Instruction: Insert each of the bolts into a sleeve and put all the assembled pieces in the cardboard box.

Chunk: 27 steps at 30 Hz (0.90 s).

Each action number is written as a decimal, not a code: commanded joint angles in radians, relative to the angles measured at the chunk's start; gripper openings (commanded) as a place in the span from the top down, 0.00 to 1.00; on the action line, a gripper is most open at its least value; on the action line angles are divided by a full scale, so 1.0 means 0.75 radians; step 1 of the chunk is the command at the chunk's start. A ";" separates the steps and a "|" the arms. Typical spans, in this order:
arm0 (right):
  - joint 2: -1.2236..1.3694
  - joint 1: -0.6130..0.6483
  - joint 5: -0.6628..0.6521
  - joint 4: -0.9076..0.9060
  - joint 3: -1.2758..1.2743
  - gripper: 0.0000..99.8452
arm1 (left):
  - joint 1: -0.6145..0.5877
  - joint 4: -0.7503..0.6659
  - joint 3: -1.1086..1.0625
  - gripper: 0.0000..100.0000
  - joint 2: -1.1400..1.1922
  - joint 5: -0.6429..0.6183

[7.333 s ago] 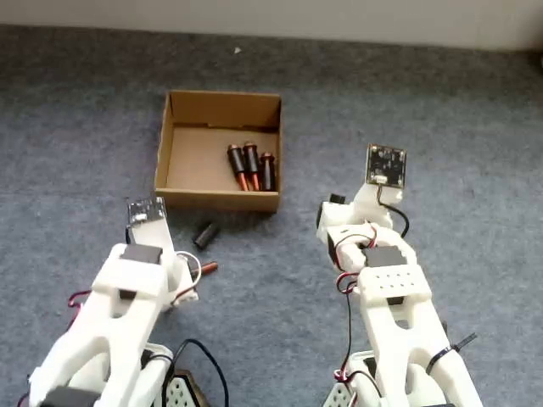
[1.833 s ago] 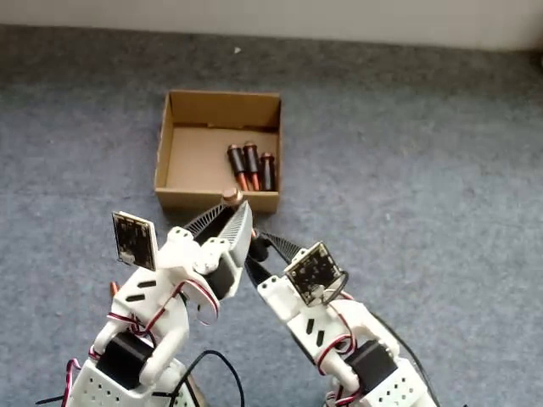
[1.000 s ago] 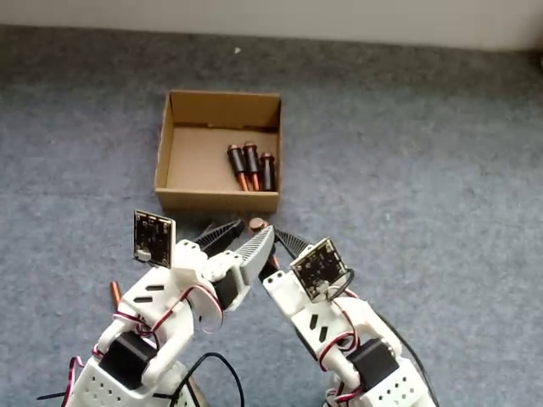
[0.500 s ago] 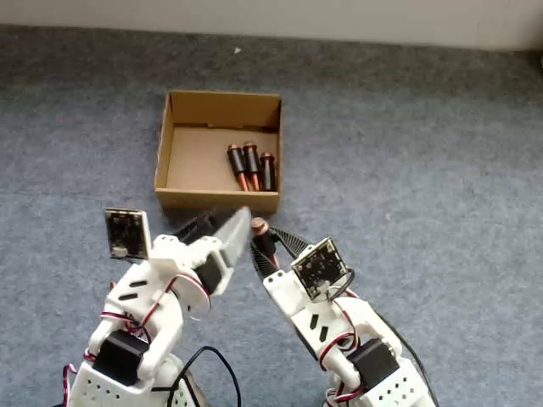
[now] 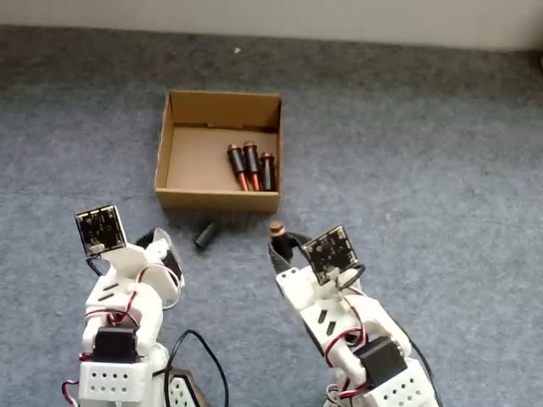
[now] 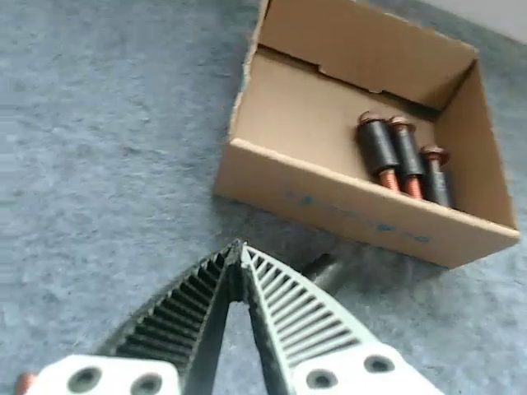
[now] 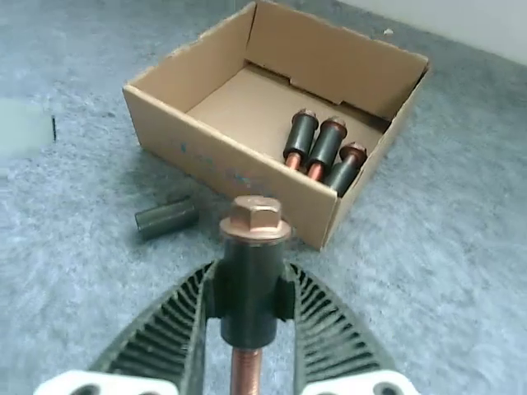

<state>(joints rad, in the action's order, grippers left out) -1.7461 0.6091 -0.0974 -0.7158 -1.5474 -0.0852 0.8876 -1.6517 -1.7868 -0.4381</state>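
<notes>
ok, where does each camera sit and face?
High view: fixed above, looking down on left arm, right arm, cardboard box, loose sleeve.
Left wrist view: on the left arm, facing the box past the shut left gripper.
Right wrist view: on the right arm, facing the box past the right gripper, holding a sleeved bolt.
Shared: all show cardboard box and loose sleeve.

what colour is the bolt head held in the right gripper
Copper, on the bolt head above its black sleeve; right wrist view shows it best.
</notes>
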 commanded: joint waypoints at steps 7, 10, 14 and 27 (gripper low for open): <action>0.750 -0.017 0.016 0.339 0.553 0.99 | -0.017 0.006 -0.058 0.99 -0.040 0.033; 0.963 -0.017 0.016 0.553 0.637 0.99 | -0.017 0.010 -0.058 0.99 -0.040 0.035; 1.235 -0.019 0.014 0.864 0.699 0.99 | -0.013 0.012 -0.058 0.99 -0.038 0.035; 2.118 -0.146 0.018 1.591 0.868 0.99 | -0.017 0.012 -0.058 0.99 -0.036 0.035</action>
<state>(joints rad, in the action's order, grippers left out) -0.2332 0.5201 -0.0944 0.3844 -0.9751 -0.0882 0.8892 -1.6763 -1.7868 -0.4304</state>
